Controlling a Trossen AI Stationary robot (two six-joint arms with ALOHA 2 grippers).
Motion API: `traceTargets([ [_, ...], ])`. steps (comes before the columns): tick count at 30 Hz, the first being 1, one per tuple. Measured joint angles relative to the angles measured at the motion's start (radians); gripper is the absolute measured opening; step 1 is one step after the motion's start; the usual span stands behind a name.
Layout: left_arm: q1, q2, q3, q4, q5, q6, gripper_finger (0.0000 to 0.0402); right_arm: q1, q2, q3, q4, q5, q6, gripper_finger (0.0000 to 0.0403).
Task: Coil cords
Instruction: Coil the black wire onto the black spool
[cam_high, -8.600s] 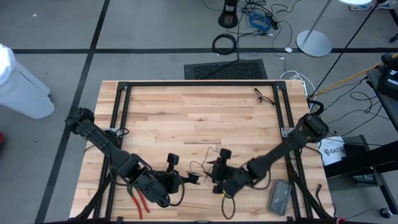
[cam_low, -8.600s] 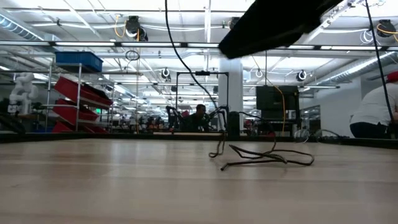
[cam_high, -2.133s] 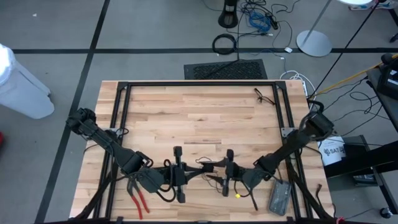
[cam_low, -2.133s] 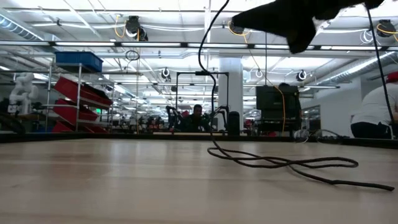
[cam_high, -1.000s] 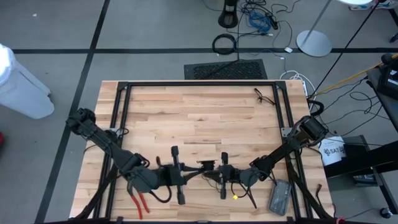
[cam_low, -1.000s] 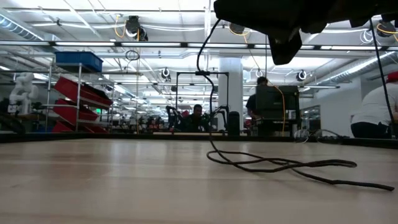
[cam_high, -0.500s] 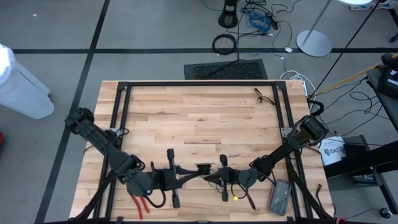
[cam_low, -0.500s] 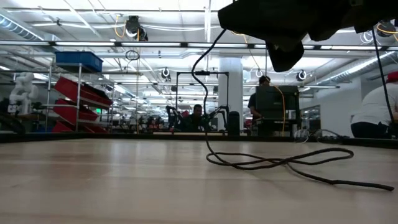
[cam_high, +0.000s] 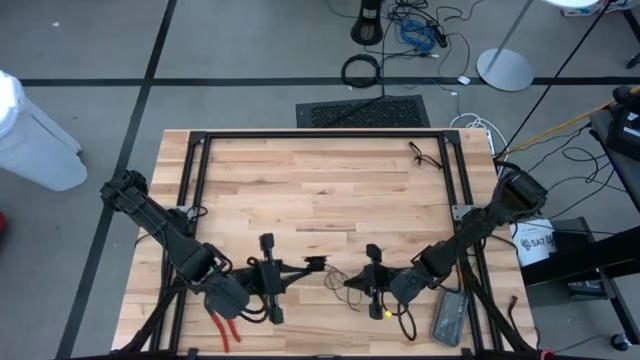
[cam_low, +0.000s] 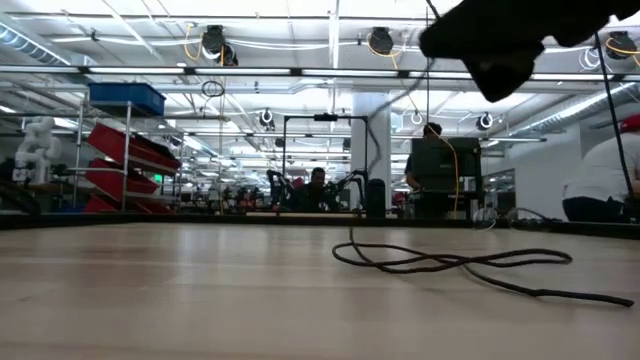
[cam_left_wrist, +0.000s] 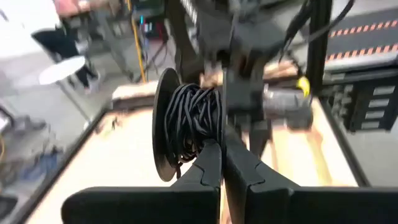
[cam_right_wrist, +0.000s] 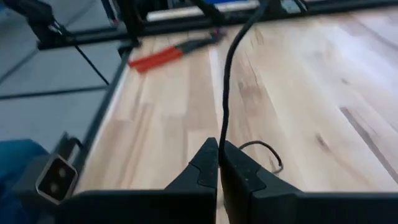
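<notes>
Near the surface's (cam_high: 300, 190) front edge, left of centre, I have the left pincer (cam_high: 268, 278) closed, its tips pinched against a dark spool (cam_left_wrist: 166, 134) with black cord (cam_left_wrist: 198, 118) wound on it. The red-handled pliers (cam_high: 222, 327) lie at the front-left corner, unused. Right of centre, my right pincer (cam_high: 372, 278) is clamped shut on the loose run of the same cord, which trails from its tips; the slack lies in loops on the wood between the two pincers. I judge the winding is under way, with slack left. Next I need to lay another turn onto the spool, keeping the strand taut without snagging.
</notes>
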Motion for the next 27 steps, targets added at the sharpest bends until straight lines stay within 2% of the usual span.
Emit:
traceTargets([
  [5, 0.011, -0.027, 0.000, -0.203, 0.067, -0.188, 0.0002, 0.011, -0.063, 0.000, -0.162, -0.003, 0.073, 0.0000],
  [9, 0.012, -0.029, 0.000, -0.305, 0.076, -0.278, 0.0002, 0.010, -0.080, 0.000, -0.182, -0.075, 0.088, 0.0000],
  [14, 0.012, -0.029, 0.000, -0.346, 0.093, -0.290, 0.0002, 0.009, -0.080, 0.013, -0.194, -0.159, 0.089, 0.0000],
  [27, 0.012, -0.028, 0.000, -0.344, 0.192, -0.282, 0.0002, 0.009, -0.078, 0.108, -0.330, -0.156, 0.047, 0.0000],
])
